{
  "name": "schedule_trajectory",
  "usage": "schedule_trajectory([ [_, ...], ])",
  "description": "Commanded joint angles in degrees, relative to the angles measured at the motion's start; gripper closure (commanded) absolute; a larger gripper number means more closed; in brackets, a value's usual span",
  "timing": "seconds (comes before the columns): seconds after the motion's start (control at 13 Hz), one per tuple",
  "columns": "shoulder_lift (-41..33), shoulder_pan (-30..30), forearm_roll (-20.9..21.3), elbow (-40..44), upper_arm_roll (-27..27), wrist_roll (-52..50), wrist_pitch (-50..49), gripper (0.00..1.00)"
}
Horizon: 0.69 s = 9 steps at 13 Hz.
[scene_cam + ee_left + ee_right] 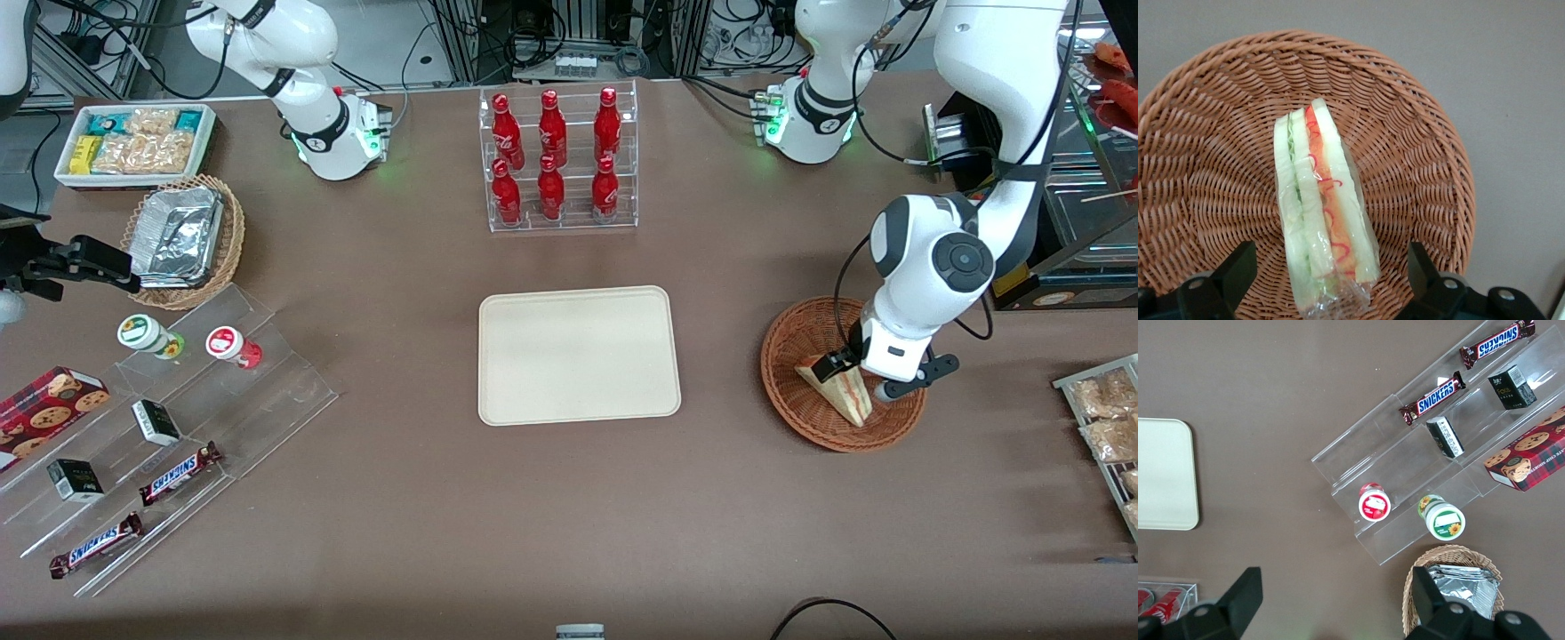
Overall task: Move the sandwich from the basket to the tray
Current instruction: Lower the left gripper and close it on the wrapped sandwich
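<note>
Our gripper (855, 372) hangs low over the basket (791, 391), and its two fingers (1238, 270) stand wide apart, one on each side of the sandwich (1321, 207), with a clear gap between each finger and the bread. We hold nothing yet. From the wrist camera we see the sandwich lying in the middle of the basket (1211, 167), wrapped in clear film, its pale slices stacked on edge with a red-orange stripe and a thin green one running along them. Its wide end sits between our fingers and its narrow end points toward the basket's rim.

From the front we see the sandwich (836, 384) as a pale wedge resting in the basket, partly covered by our gripper and wrist. The basket stands on the brown table (569, 498) toward our working arm's end. The tray (578, 356) lies flat in the middle of the table, well apart from the basket, and we see nothing on it. A clear rack of red bottles (556, 160) stands farther from the front camera than the tray. Toward the parked arm's end lie a lighter basket with foil containers (182, 236), a white bin of snacks (133, 142) and clear steps with chocolate bars (178, 473).
</note>
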Motion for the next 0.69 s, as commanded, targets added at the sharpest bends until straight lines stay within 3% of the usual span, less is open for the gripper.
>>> schedule_trajectory([
  [0.0,0.34,-0.21,0.11,-0.95,0.03,-1.01,1.63,0.0],
  [0.08,0.51,-0.21,0.11,-0.95,0.03,-1.01,1.63,0.04],
  [0.15,0.95,-0.21,0.11,-0.95,0.03,-1.01,1.63,0.15],
  [0.23,1.04,-0.21,0.11,-0.86,0.03,-0.92,1.63,0.4],
  [0.38,0.87,-0.13,0.11,-0.51,0.03,-0.49,1.2,0.99],
  [0.62,-0.71,-0.13,0.46,0.71,0.03,0.22,-1.07,1.0],
])
